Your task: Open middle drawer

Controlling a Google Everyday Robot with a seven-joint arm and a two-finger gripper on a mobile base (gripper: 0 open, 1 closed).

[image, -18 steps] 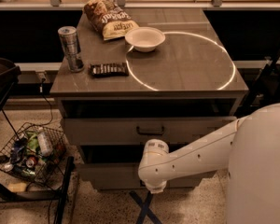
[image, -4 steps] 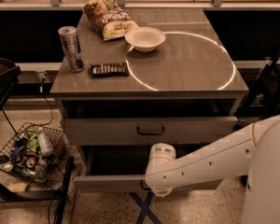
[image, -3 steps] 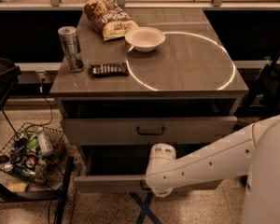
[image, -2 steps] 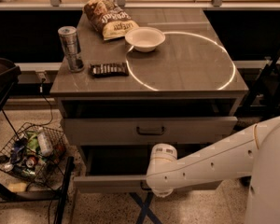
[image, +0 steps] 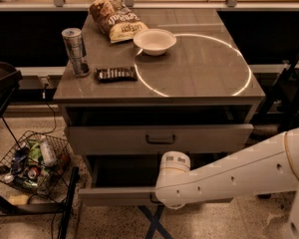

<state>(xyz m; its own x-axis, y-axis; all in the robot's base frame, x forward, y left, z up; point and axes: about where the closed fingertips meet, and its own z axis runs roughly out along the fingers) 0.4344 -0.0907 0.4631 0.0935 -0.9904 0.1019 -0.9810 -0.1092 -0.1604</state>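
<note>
Grey middle drawer [image: 114, 195] is sticking out of the cabinet, its low front running left from the gripper [image: 162, 201]. The gripper sits right at the front's centre, tucked under the white arm [image: 229, 176]. Honestly can't tell if it's gripping anything. Taller drawer [image: 159, 139] is just above it, wire basket [image: 35, 163] off to its left.

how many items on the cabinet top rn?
4: can left, dark bar beside it, chip bag at back, white bowl beside the bag. None look hidden. Gripper is down at the middle drawer front.
</note>
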